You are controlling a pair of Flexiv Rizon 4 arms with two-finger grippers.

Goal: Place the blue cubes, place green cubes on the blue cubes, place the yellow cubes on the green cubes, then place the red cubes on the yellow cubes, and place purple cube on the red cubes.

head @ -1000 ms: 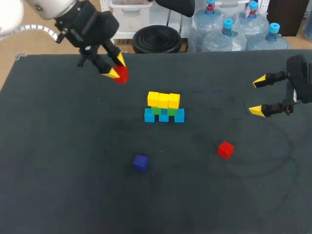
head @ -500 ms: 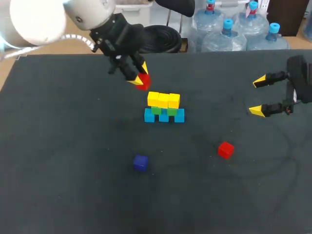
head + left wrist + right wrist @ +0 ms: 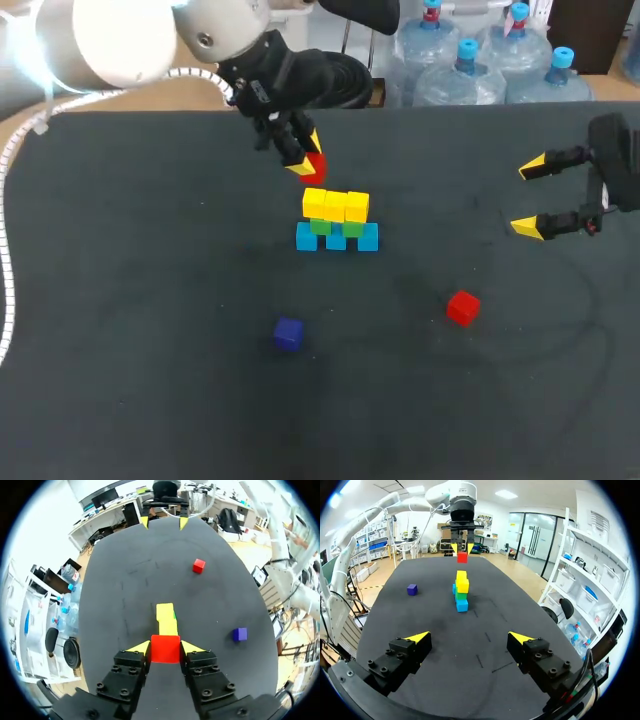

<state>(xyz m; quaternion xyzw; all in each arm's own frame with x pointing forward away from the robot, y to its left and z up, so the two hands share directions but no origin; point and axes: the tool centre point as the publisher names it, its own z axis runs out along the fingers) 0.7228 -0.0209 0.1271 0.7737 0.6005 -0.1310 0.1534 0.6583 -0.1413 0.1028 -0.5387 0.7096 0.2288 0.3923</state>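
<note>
Nearest you, the purple cube [image 3: 288, 333] sits alone towards the tabletop's [image 3: 140, 380] near edge; the loose red cube [image 3: 463, 307] lies further in, towards the right edge; your right fingers [image 3: 530, 166] hang spread wide by that edge; at the middle, blue cubes [image 3: 337, 238] carry green cubes [image 3: 335, 228], topped by yellow cubes [image 3: 336, 205]; just beyond the stack, your left fingers [image 3: 141, 646] clasp a second red cube [image 3: 315, 166] above the tabletop.
</note>
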